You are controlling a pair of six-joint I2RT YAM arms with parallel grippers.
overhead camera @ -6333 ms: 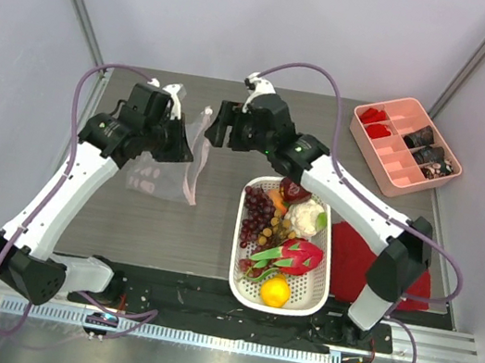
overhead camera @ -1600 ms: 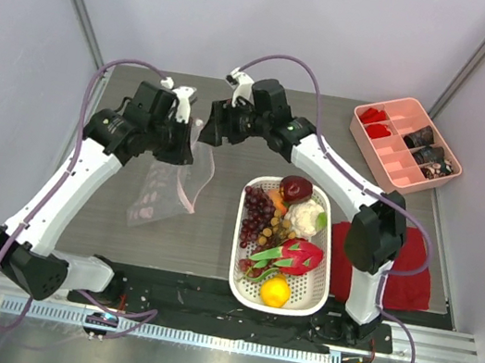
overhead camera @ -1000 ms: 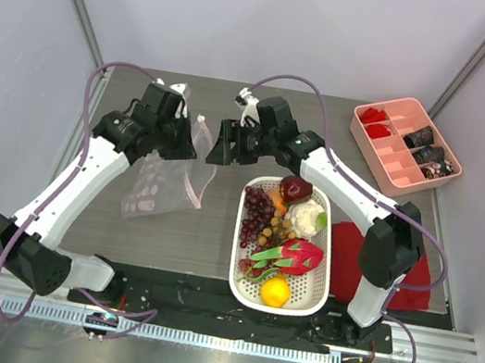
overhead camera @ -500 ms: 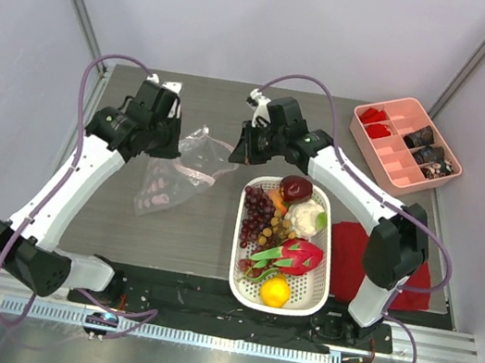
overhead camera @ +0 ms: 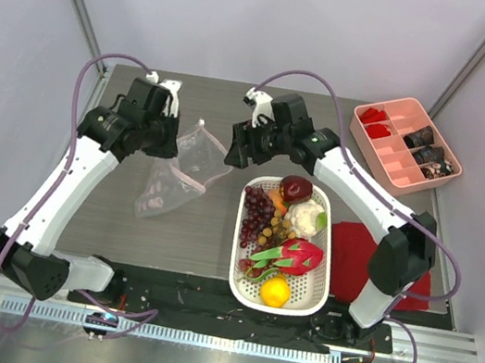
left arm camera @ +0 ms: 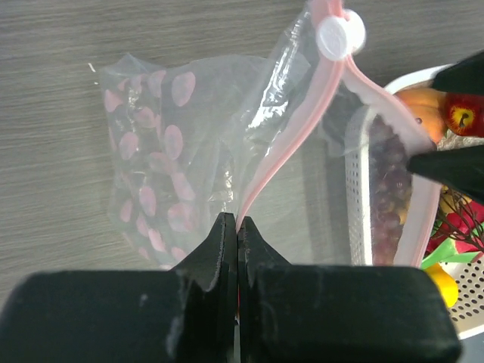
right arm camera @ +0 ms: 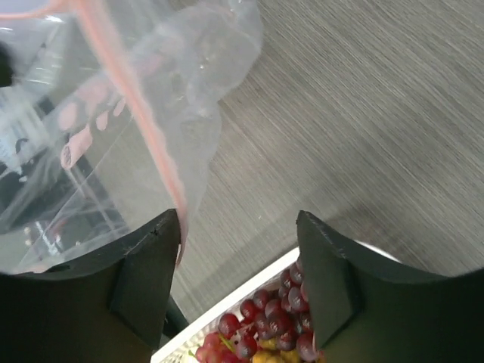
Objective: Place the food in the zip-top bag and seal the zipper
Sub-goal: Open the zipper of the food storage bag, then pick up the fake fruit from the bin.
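Observation:
The zip-top bag (overhead camera: 179,170), clear with pink dots, hangs from my left gripper (overhead camera: 174,143). In the left wrist view that gripper (left arm camera: 237,224) is shut on the bag's pink zipper edge (left arm camera: 283,144), with a white slider (left arm camera: 340,34) at its far end. My right gripper (overhead camera: 234,152) is open just right of the bag mouth. In the right wrist view (right arm camera: 238,257) the zipper strip (right arm camera: 128,113) runs down beside its left finger (right arm camera: 147,272). The food lies in the white basket (overhead camera: 317,289): purple grapes (overhead camera: 259,217), dark red fruit (overhead camera: 295,189), white bulb (overhead camera: 308,217), dragon fruit (overhead camera: 295,255), lemon (overhead camera: 275,291).
A pink divided tray (overhead camera: 387,160) stands at the back right. A folded red cloth (overhead camera: 351,257) lies right of the basket. The basket's far-left rim (right arm camera: 227,302) sits directly under my right gripper. The table's left edge runs close behind the left arm.
The bag's mouth has opened wider between the two grippers. My right gripper has shifted slightly right and down. The left gripper keeps its hold on the zipper edge.

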